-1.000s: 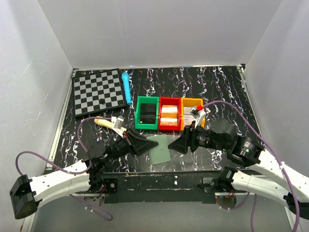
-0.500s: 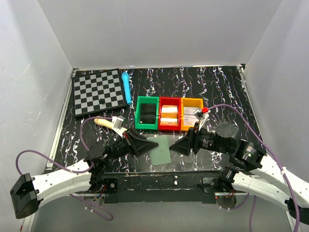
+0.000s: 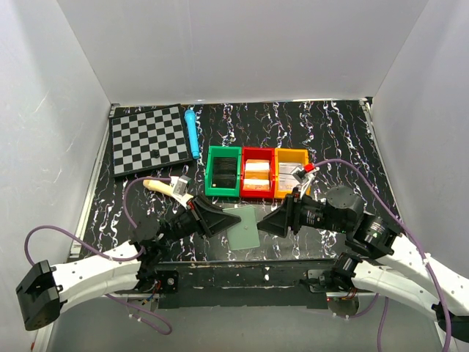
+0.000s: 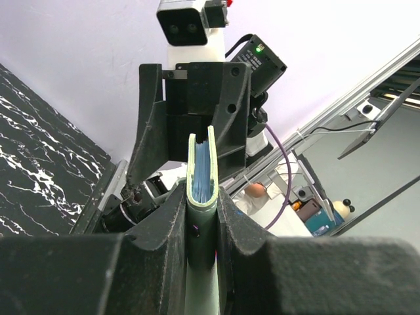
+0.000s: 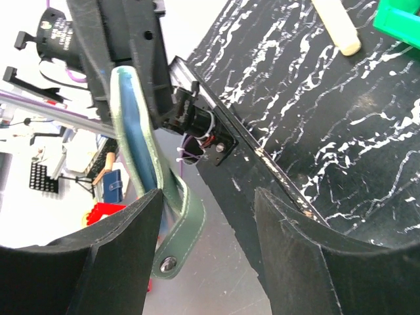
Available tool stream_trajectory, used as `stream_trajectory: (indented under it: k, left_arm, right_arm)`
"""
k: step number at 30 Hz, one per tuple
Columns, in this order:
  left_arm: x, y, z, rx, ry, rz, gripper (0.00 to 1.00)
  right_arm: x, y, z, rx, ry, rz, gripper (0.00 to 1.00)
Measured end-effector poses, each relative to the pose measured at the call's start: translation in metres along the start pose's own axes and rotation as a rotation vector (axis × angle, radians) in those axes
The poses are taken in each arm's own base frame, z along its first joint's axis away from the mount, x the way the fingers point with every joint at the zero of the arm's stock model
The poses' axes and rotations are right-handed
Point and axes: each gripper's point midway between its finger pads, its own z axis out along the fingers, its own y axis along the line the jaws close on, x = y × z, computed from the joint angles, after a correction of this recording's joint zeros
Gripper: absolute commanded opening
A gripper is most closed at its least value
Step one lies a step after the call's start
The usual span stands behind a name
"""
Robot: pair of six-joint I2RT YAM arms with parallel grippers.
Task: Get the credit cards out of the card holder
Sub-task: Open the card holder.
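The card holder (image 3: 243, 226) is a flat grey-green wallet held edge-up off the table near its front edge. My left gripper (image 3: 214, 220) is shut on its left end. In the left wrist view the holder (image 4: 201, 172) stands edge-on between my fingers (image 4: 172, 223), with blue showing between its covers. My right gripper (image 3: 270, 220) is open just right of the holder, facing it. In the right wrist view the holder (image 5: 134, 134) and its snap tab (image 5: 172, 252) lie by the left finger (image 5: 118, 249) of the gripper (image 5: 209, 197). No separate card shows.
A green bin (image 3: 223, 172), a red bin (image 3: 258, 174) and an orange bin (image 3: 291, 172) stand in a row behind the grippers, the last two with white items inside. A checkerboard (image 3: 146, 139) and a blue stick (image 3: 192, 133) lie at the back left, a cream cylinder (image 3: 157, 185) behind my left arm.
My right gripper has barely moved, opening slightly beside the card holder's right edge. The left gripper and the holder have stayed put.
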Motion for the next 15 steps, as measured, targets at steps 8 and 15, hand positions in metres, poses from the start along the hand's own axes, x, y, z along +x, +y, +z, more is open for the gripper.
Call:
stream_trajectory:
  k: [8, 15]
  left_arm:
    - [0.004, 0.007, 0.003, -0.010, 0.013, -0.016, 0.00]
    - [0.006, 0.006, 0.006, 0.005, 0.022, -0.025, 0.00]
  right_arm:
    - [0.002, 0.018, 0.002, -0.102, 0.021, -0.001, 0.66]
    - [0.005, 0.021, 0.010, -0.128, 0.058, 0.009, 0.56]
